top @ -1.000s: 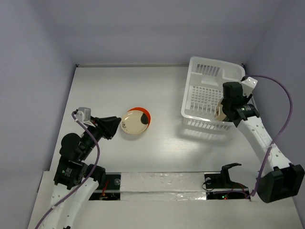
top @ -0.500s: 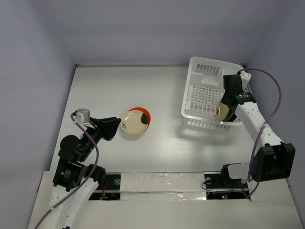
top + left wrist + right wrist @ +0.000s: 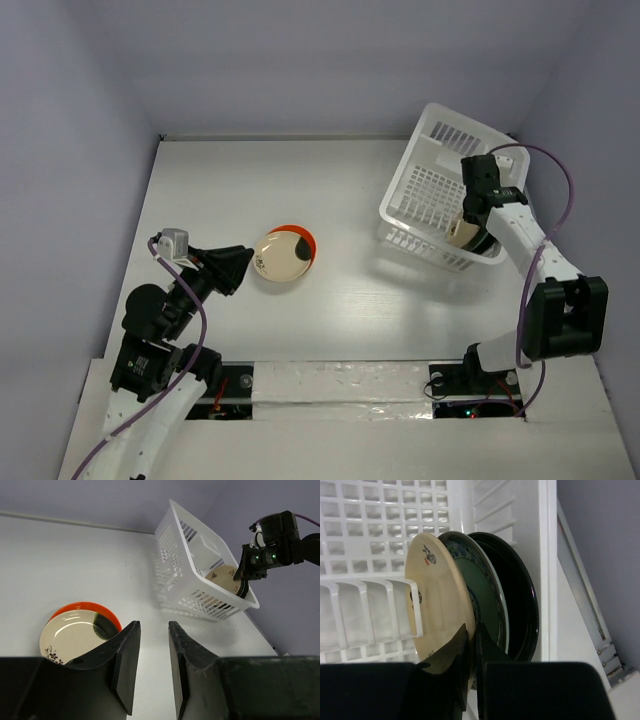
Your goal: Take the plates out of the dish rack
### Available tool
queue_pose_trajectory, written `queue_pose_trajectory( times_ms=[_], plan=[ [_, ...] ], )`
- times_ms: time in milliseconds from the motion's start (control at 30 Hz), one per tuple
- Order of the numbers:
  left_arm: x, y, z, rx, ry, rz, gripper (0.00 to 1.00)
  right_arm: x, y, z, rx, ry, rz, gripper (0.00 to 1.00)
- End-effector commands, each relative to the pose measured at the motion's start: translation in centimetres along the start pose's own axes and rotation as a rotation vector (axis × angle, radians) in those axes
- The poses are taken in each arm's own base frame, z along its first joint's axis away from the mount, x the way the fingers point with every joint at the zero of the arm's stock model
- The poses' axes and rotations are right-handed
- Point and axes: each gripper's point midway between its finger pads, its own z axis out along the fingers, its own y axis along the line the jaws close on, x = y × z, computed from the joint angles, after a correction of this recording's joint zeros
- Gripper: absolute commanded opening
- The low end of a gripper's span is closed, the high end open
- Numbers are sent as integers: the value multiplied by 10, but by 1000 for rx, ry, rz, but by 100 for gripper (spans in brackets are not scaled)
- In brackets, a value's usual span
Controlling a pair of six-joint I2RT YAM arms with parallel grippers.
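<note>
The white dish rack (image 3: 415,240) stands skewed at the right. In it, on edge, are a cream plate (image 3: 437,600), a dark green plate (image 3: 489,597) and a black plate (image 3: 522,605). My right gripper (image 3: 471,636) is shut on the cream plate's lower rim, one finger on each face. From above, the right gripper (image 3: 470,218) reaches into the rack's near right corner. On the table a cream plate (image 3: 277,253) lies on an orange-red plate (image 3: 303,238). Just left of them, my left gripper (image 3: 240,262) is open and holds nothing.
The grey side walls stand close to the rack on the right and to my left arm. The table's near edge carries a taped strip (image 3: 340,385) between the arm bases. The right arm's purple cable (image 3: 560,190) loops above the rack.
My right gripper has closed on the cream plate's rim inside the rack. The rack has swung askew, its far end toward the right wall. My left arm has not moved.
</note>
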Motion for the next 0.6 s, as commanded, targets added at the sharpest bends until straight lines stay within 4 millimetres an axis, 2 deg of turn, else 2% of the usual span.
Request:
queue_pose_trajectory(
  times_ms=[0,133,333,467,500,567],
  plan=[
    [-9,-6,0,23,-32,4,26,-30,-9,-34,1,-88,30,0],
    [-8,-6,1,22,-30,2,27,-20,-11,-48,60,-77,-56,0],
    [-7,-5,2,20,-22,0,27,-19,-11,-73,123,-102,-132,0],
    [-6,-5,3,21,-18,1,27,-46,-20,-108,121,-204,-95,0],
    [-5,-4,4,19,-14,1,27,-58,-23,-123,98,-245,-58,0],
    [-5,-5,5,21,-11,-1,27,-66,-18,-139,41,-278,-38,0]
  ],
)
